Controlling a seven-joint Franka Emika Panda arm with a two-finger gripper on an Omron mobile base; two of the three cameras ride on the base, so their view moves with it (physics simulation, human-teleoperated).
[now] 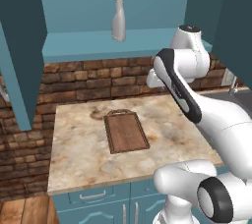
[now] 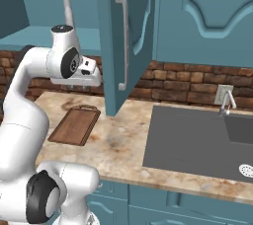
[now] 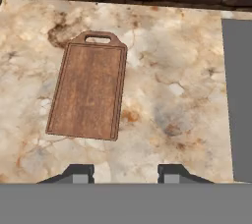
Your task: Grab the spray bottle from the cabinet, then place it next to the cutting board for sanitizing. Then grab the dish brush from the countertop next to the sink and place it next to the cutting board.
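The spray bottle (image 1: 118, 13) stood upright on the shelf of the open cabinet (image 1: 123, 41), well above the gripper (image 3: 125, 173), which pointed down at the cutting board (image 3: 91, 90) with jaws apart and empty. The reach would have to go up and back.

sink (image 3: 241, 95) cropped by edge (right side)
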